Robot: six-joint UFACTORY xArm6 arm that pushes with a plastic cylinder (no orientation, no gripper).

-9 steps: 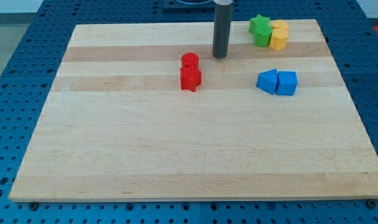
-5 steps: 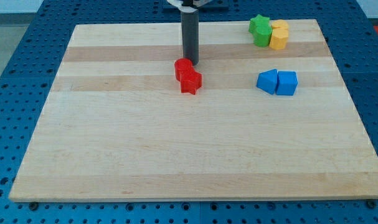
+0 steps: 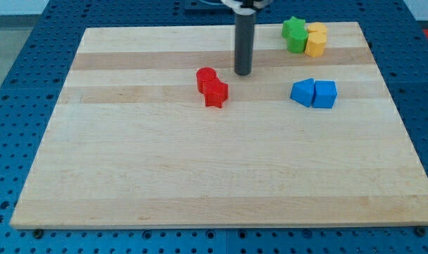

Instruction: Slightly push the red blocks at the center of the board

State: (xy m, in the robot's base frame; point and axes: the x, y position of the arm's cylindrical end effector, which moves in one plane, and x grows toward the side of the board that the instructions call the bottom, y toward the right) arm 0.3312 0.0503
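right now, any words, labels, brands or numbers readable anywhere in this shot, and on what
None: no text, label, brand, number or sign can be read in the camera view.
The wooden board, the two red blocks, the blue blocks, the green blocks, the yellow blocks and my tip are all unmarked.

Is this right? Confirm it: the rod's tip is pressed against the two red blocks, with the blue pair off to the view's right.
Not quite. In the camera view my tip stands apart from the red blocks, up and to their right, with bare board between. The blue pair is indeed off to the view's right.
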